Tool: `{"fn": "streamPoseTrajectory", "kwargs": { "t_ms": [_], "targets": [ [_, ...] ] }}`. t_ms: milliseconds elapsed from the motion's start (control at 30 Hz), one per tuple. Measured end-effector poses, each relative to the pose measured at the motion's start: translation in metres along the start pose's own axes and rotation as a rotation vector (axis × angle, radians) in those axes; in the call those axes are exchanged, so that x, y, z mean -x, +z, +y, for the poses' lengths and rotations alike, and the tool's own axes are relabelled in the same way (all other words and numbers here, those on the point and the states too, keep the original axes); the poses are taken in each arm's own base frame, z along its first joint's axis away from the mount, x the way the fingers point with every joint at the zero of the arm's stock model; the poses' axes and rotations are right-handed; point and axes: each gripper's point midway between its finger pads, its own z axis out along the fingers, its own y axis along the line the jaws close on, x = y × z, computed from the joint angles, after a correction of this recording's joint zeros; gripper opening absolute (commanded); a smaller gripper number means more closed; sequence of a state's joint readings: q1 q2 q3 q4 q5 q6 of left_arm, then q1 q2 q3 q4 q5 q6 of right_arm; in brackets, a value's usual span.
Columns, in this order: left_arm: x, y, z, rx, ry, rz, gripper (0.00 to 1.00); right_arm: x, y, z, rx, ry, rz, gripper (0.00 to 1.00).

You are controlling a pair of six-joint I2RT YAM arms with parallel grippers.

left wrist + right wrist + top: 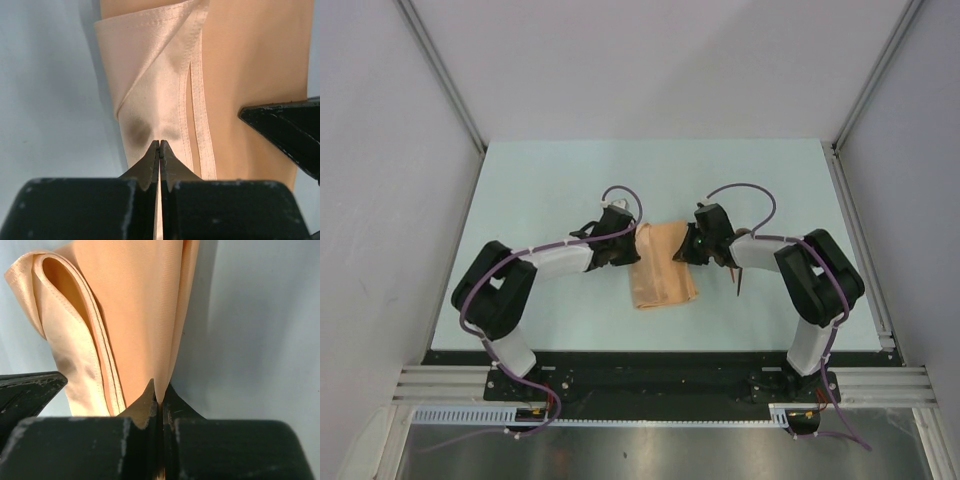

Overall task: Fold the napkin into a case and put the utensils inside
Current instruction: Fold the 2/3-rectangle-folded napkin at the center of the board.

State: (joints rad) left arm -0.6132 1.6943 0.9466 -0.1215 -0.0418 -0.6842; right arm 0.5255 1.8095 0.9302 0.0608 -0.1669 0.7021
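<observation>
The peach-orange napkin [663, 268] lies partly folded at the middle of the table, its far end raised between both arms. My left gripper [632, 246] is shut just above the napkin's left fold [150, 100], with no cloth between its jaws [160, 146]. My right gripper [689, 250] is shut on the right edge of the napkin [140, 315], pinched at the tips [160, 394]. Layered hems curl open on the left in the right wrist view. Two thin utensil [738, 279] ends poke out from under the right arm; the rest of the utensils is hidden.
The pale green table [520, 200] is walled in by grey panels on the left, right and back. A black rail [650, 372] carries both arm bases along the near edge. The opposite gripper's finger [285, 125] [25, 390] shows in each wrist view.
</observation>
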Motion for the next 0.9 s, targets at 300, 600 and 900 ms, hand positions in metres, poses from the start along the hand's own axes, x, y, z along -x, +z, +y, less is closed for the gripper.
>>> {"fn": "streamPoseTrajectory", "kwargs": {
  "t_ms": [300, 600, 900],
  "targets": [
    [-0.006, 0.021, -0.002, -0.018, -0.038, 0.007, 0.00, 0.000, -0.002, 0.010, -0.062, -0.066, -0.006, 0.00],
    [-0.008, 0.026, -0.018, -0.103, -0.049, 0.023, 0.00, 0.000, -0.004, 0.017, -0.074, -0.089, -0.006, 0.00],
    [-0.008, 0.029, -0.026, -0.128, -0.043, 0.034, 0.01, 0.002, -0.007, 0.018, -0.079, -0.088, -0.006, 0.00]
  ]
}}
